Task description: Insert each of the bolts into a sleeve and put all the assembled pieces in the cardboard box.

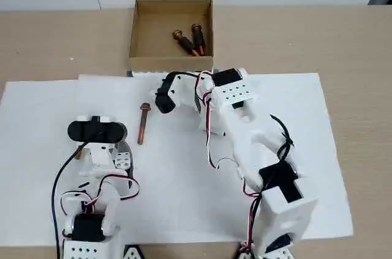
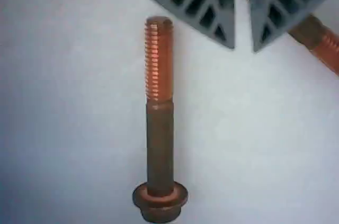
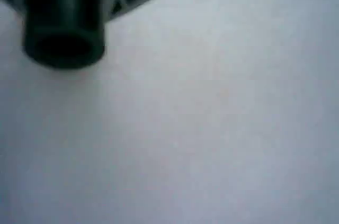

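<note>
A copper bolt [image 1: 144, 123] [image 2: 159, 128] lies on the white paper, its head toward the cardboard box [image 1: 171, 63]. My left gripper [image 1: 124, 149] [image 2: 242, 49] sits just beside its threaded end. The jaws stand a narrow gap apart, empty, above a second bolt [image 2: 320, 41] [image 1: 78, 153] that sticks out to the side. My right gripper [image 1: 162, 103] hovers over the paper near the box, shut on a black sleeve [image 1: 162, 101] [image 3: 63, 28]. Two assembled pieces [image 1: 188, 40] lie inside the box.
The white paper [image 1: 294, 149] covers most of the wooden table in front of the box. The right arm [image 1: 245, 130] stretches diagonally across its middle. Cables hang from both arms.
</note>
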